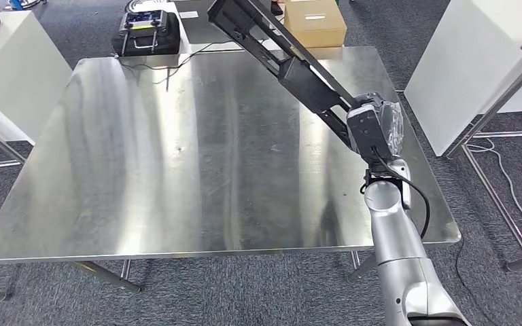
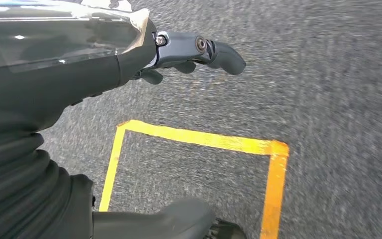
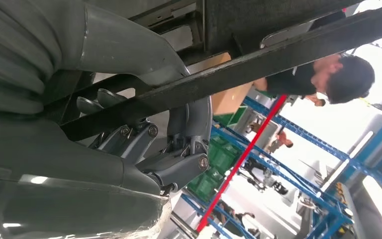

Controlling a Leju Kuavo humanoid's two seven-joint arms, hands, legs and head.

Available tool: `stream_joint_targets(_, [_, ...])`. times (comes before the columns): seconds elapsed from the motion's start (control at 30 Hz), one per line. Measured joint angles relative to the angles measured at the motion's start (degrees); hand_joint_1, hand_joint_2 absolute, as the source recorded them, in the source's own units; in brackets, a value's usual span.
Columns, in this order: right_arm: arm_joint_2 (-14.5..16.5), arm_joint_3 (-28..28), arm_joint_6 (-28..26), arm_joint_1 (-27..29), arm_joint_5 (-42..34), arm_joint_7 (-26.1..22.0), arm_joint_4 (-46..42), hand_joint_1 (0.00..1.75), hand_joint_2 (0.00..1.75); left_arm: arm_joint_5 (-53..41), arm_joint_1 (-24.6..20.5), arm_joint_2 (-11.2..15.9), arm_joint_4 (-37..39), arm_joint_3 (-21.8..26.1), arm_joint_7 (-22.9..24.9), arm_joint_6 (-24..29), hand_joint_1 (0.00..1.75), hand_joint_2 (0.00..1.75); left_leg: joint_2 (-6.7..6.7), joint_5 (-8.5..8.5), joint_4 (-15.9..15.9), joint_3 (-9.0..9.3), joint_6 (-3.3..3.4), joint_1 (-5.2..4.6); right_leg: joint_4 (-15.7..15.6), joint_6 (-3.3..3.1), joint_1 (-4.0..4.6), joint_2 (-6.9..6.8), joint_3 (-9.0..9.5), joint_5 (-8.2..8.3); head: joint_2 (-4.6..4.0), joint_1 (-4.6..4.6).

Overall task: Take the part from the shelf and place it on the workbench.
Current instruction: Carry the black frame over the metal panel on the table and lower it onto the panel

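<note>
The part (image 1: 279,58) is a long black frame of bars. My right hand (image 1: 375,129) grips its near end above the right side of the steel workbench (image 1: 177,170). From there the part slants up and away over the bench's far right area, clear of the surface. In the right wrist view my fingers (image 3: 169,149) wrap around one black bar of the part (image 3: 258,59). My left hand (image 2: 79,74) hangs over grey carpet with its fingers apart and nothing in it.
A black case (image 1: 148,32) and a cardboard box (image 1: 315,22) lie beyond the bench's far edge. White tables stand at left (image 1: 13,61) and right (image 1: 469,61). A cable (image 1: 510,183) trails on the floor. A person (image 3: 328,74) stands near blue shelving (image 3: 298,139). Yellow floor tape (image 2: 204,142) lies below my left hand.
</note>
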Motion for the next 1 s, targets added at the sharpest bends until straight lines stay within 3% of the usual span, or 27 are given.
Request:
stream_joint_targets(0.07, [0.11, -0.01, 0.00, -0.27, 0.03, 0.00, -0.12, 1.75, 1.75, 0.01, 0.08, -0.03, 0.01, 0.04, 0.00, 0.00, 0.00, 1.75, -0.30, -0.15, -0.48, 0.26, 0.46, -0.18, -0.21, 0.84, 0.36, -0.20, -0.07, -0.03, 0.00, 0.03])
stream_joint_targets(0.13, [0.24, 0.02, 0.00, -0.90, 0.04, -0.02, -0.27, 1.75, 1.75, 0.01, 0.07, -0.17, 0.01, 0.07, -0.01, 0.00, 0.00, 1.75, -0.61, 0.32, -0.85, 0.78, 1.22, -0.25, 1.56, 1.00, 0.53, -0.32, -0.77, -1.21, 0.00, 0.19])
stream_joint_targets(0.17, [0.28, 0.04, 0.00, -1.30, 0.03, -0.03, -0.31, 1.75, 1.75, 0.01, 0.02, -0.22, 0.01, 0.07, -0.02, 0.00, 0.00, 1.75, -0.69, 0.55, -1.05, 1.10, 1.66, -0.28, 4.47, 0.70, 0.61, -0.29, -2.06, -2.57, 0.00, 0.28])
stream_joint_targets(0.23, [0.34, 0.08, 0.00, -1.94, 0.01, -0.02, -0.32, 1.75, 1.75, 0.01, -0.08, -0.25, 0.01, 0.07, -0.02, 0.00, 0.00, 1.75, -0.87, 0.61, -1.01, 1.30, 2.18, -0.63, 13.24, 0.01, 1.01, -0.07, -5.91, -5.64, 0.00, 0.34])
stream_joint_targets(0.27, [0.37, 0.10, 0.00, -2.09, -0.01, -0.02, -0.32, 1.75, 1.75, 0.01, -0.10, -0.26, 0.01, 0.07, -0.02, 0.00, 0.00, 1.75, -1.00, 0.54, -1.00, 1.49, 2.39, -0.84, 16.90, -0.04, 1.28, 0.02, -7.65, -6.49, 0.00, 0.36])
stream_joint_targets(0.3, [0.37, 0.10, 0.00, -2.19, -0.01, -0.02, -0.32, 1.75, 1.75, 0.01, -0.11, -0.30, 0.01, 0.07, -0.02, 0.00, 0.00, 1.75, -1.17, 0.43, -0.99, 1.76, 2.58, -1.07, 18.41, 0.09, 1.57, 0.08, -8.48, -6.43, 0.00, 0.39])
stream_joint_targets(0.33, [0.37, 0.09, 0.00, -2.32, -0.01, -0.02, -0.38, 1.75, 1.75, 0.01, -0.12, -0.34, 0.01, 0.07, -0.02, 0.00, 0.00, 1.75, -1.36, 0.27, -0.99, 2.12, 2.77, -1.34, 17.18, 0.28, 1.90, 0.11, -7.99, -5.34, 0.00, 0.45])
stream_joint_targets(0.4, [0.38, 0.09, 0.00, -2.82, -0.01, -0.02, -0.62, 1.75, 1.75, 0.01, -0.23, -0.44, 0.01, 0.07, -0.02, 0.00, 0.00, 1.75, -1.66, -0.17, -0.98, 2.86, 3.05, -1.85, 9.15, 0.26, 2.57, 0.15, -4.44, -1.65, 0.00, 0.54])
stream_joint_targets(0.47, [0.46, 0.10, 0.00, -3.53, -0.01, -0.02, -0.88, 1.75, 1.75, 0.01, -0.41, -0.53, 0.01, 0.07, -0.02, -0.01, 0.00, 1.75, -1.78, -0.86, -0.55, 3.06, 3.07, -2.43, 1.81, -0.43, 3.00, 0.09, -1.03, 0.88, 0.00, 0.51])
stream_joint_targets(0.5, [0.56, 0.12, 0.00, -3.80, -0.01, -0.02, -0.96, 1.75, 1.75, 0.01, -0.47, -0.54, 0.01, 0.07, -0.02, -0.01, 0.00, 1.75, -1.79, -1.12, -0.30, 2.95, 3.10, -2.60, 0.31, -0.75, 3.10, 0.03, -0.32, 1.28, 0.00, 0.43])
stream_joint_targets(0.6, [0.77, 0.16, 0.09, -4.03, 0.19, 0.16, -1.15, 1.75, 1.75, 0.01, -0.55, -0.53, 0.01, 0.07, -0.10, -0.22, 0.00, 1.75, -1.69, -1.40, 0.03, 2.74, 3.12, -2.54, 0.08, -0.98, 3.12, 0.00, -0.31, 1.32, 0.00, 0.27])
stream_joint_targets(0.67, [0.49, 0.32, 0.20, -4.37, 3.26, 2.98, -0.71, 1.75, 1.75, 0.01, -0.60, -0.51, 0.01, 0.07, -1.13, -2.40, 0.00, 1.75, -1.56, -1.48, -0.01, 2.69, 3.00, -2.48, 0.10, -1.03, 3.17, 0.13, -0.44, 1.28, 0.00, 0.27])
stream_joint_targets(0.77, [-0.54, 0.57, -4.36, -6.16, 16.71, 14.66, 5.83, 1.75, 1.75, -0.04, -0.83, -0.27, 0.01, 0.05, -3.13, -7.57, 0.00, 1.75, -1.48, -1.55, -0.04, 2.69, 2.90, -2.46, 0.08, -1.14, 3.24, 0.18, -0.44, 1.19, 0.00, 0.30])
stream_joint_targets(0.87, [-1.90, 0.24, -8.61, -7.34, 28.23, 25.38, 16.18, 1.75, 1.75, -0.10, -0.82, -0.05, 0.01, 0.05, -3.36, -9.48, 0.00, 1.75, -1.56, -1.55, -0.05, 2.65, 2.90, -2.47, 0.08, -1.21, 3.24, 0.14, -0.36, 1.15, 0.00, 0.32])
stream_joint_targets(1.0, [-4.52, -0.29, -8.53, -7.85, 33.18, 30.46, 24.83, 1.75, 1.75, -0.10, -0.32, 0.13, 0.01, 0.07, -3.22, -9.83, 0.00, 1.75, -1.50, -1.53, -0.04, 2.65, 2.91, -2.55, 0.10, -1.19, 3.20, 0.16, -0.34, 1.18, 0.00, 0.29])
